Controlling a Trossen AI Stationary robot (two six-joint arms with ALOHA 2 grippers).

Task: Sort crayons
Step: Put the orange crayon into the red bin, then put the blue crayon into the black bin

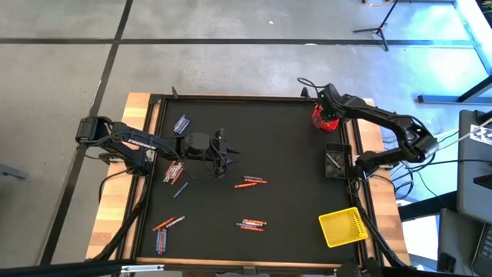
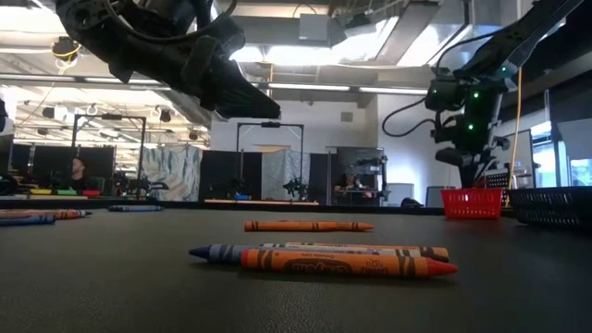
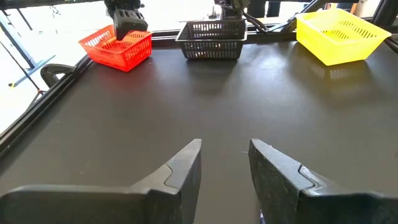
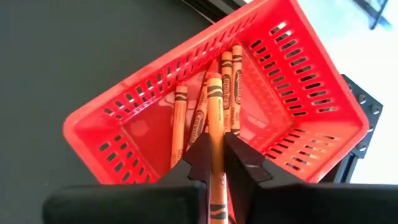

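Observation:
My right gripper (image 4: 216, 155) hangs over the red bin (image 4: 124, 106) at the table's far right corner, shut on an orange crayon (image 4: 214, 106). Several orange crayons (image 4: 180, 118) lie in that bin. My left gripper (image 3: 225, 152) hovers open over the left middle of the black mat, with nothing between its fingers. Loose crayons lie on the mat: an orange group (image 1: 250, 181) near the centre, a mixed group (image 1: 251, 225) toward the near edge, and others at the left (image 1: 173, 171). My right gripper pinches the orange crayon between its two fingers, on the wrapped shaft (image 4: 215, 142). The fingers come from above, slanting down, and the crayon lies along them. Its free end (image 4: 213, 78) sticks out past the fingertips over the crayons in the red bin.
A black bin (image 1: 336, 160) stands at the right edge of the mat and a yellow bin (image 1: 342, 227) at the near right corner. Blue crayons (image 1: 181, 123) lie far left, and more crayons (image 1: 163, 231) near left. The mat's middle right is bare.

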